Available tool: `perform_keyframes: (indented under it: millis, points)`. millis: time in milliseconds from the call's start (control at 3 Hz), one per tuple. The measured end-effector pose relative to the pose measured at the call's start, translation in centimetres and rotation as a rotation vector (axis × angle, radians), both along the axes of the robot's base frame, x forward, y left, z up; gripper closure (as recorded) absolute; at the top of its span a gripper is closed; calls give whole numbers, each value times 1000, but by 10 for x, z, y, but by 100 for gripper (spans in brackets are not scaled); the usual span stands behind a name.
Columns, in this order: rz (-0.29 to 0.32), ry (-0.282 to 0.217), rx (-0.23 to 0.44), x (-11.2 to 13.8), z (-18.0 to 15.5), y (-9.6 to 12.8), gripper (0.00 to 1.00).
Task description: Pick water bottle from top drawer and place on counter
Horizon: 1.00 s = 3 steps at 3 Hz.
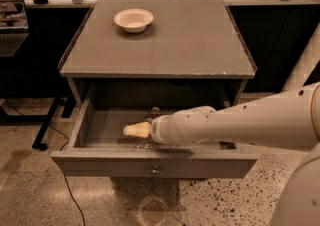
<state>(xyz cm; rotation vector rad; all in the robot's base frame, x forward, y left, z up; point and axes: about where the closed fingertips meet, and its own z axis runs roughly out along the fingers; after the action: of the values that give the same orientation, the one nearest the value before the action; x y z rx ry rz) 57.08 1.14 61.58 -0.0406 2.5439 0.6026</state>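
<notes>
Item inspected: small clear plastic water bottle [153, 113]. It lies inside the wide shallow grey top drawer [125, 162], near mid-width. Only small parts show above and below the gripper; the middle is hidden.

Drawer: pulled fully out, with low side walls and a flat front panel carrying a small round metal knob [155, 170]. The left half of the drawer floor is bare. The right half is covered by the arm.

Large flat grey square worktop [170, 45]: directly above the drawer, with thin raised clear edges. A small white bowl [133, 20] sits near its back left corner, and the remaining surface is open.

Thick white robot arm [240, 122]: enters from the right, crosses the drawer's right wall and lies nearly level, pointing left. The cream-tipped gripper [136, 130] is inside the drawer, directly over the bottle. Whether the jaws are released or clenched cannot be told.
</notes>
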Motion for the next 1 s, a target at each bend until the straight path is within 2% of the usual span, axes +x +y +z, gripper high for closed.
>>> perform_keyframes:
  millis: [333,667,1000]
  points:
    - [0,0,0,0,0,0,0]
    - [0,0,0,0,0,0,19]
    - [0,0,0,0,0,0,42]
